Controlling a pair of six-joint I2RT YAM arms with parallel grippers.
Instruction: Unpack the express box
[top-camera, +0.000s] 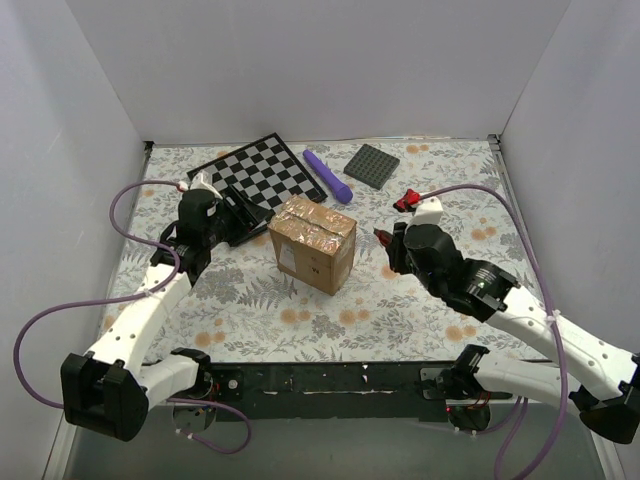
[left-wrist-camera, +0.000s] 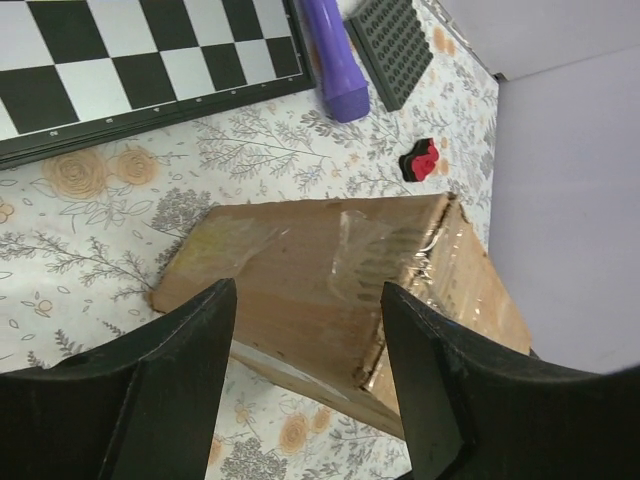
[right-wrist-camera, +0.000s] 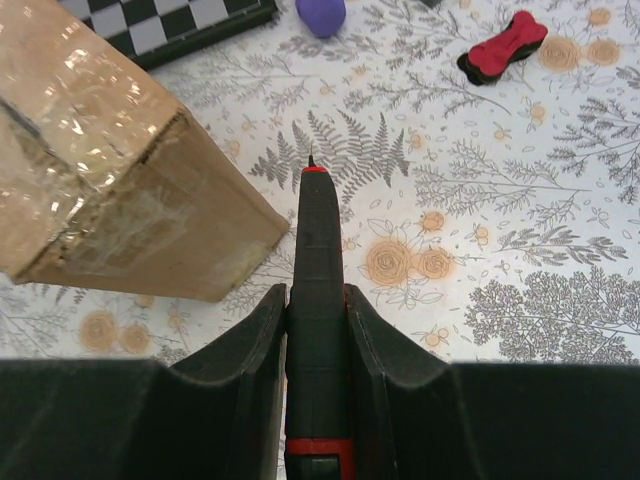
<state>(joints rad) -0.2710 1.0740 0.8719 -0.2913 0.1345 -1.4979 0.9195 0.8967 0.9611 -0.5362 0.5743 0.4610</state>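
The express box (top-camera: 312, 242) is a brown carton with glossy tape on its top flaps, standing mid-table on the floral cloth. My left gripper (top-camera: 244, 216) is open just left of the box. In the left wrist view its jaws (left-wrist-camera: 305, 300) stand wide apart, apart from the carton (left-wrist-camera: 330, 260) below them. My right gripper (top-camera: 392, 248) is right of the box and shut on a black cutter with a red tip (right-wrist-camera: 317, 230). Its point hangs above the cloth beside the box's right corner (right-wrist-camera: 110, 170).
A chessboard (top-camera: 255, 172), a purple cylinder (top-camera: 328, 175) and a dark grey square plate (top-camera: 371, 165) lie behind the box. A small red-and-black piece (right-wrist-camera: 503, 45) lies on the cloth to the right. White walls close in the table on three sides.
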